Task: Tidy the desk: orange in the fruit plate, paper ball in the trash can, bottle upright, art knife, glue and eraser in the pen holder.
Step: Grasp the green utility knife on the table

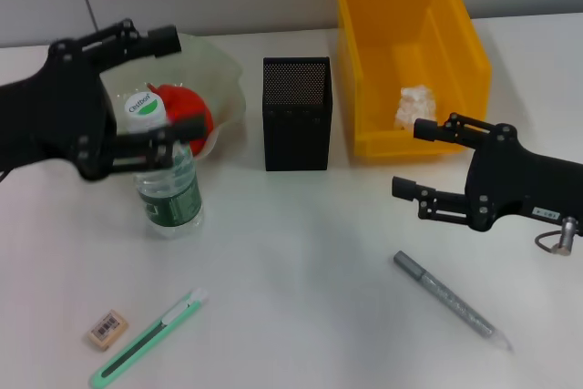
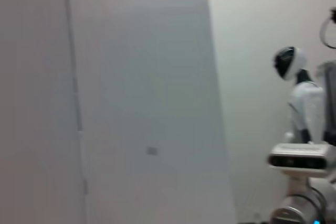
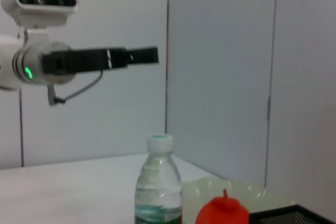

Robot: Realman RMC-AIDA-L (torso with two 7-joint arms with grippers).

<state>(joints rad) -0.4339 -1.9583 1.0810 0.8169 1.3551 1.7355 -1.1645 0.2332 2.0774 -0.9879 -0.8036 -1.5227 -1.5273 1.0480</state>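
Clear plastic bottle stands upright by the fruit plate, below the wide-open fingers of the left gripper, which holds nothing. It looks smooth and slippery; grab its middle. The right gripper waits open and empty near the yellow bin.

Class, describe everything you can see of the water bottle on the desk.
The water bottle is clear plastic with a white cap, a dark green label and water inside. It stands upright on the white table, just in front of the fruit plate. The left gripper hangs open above it, fingers well above the cap, apparently not touching.
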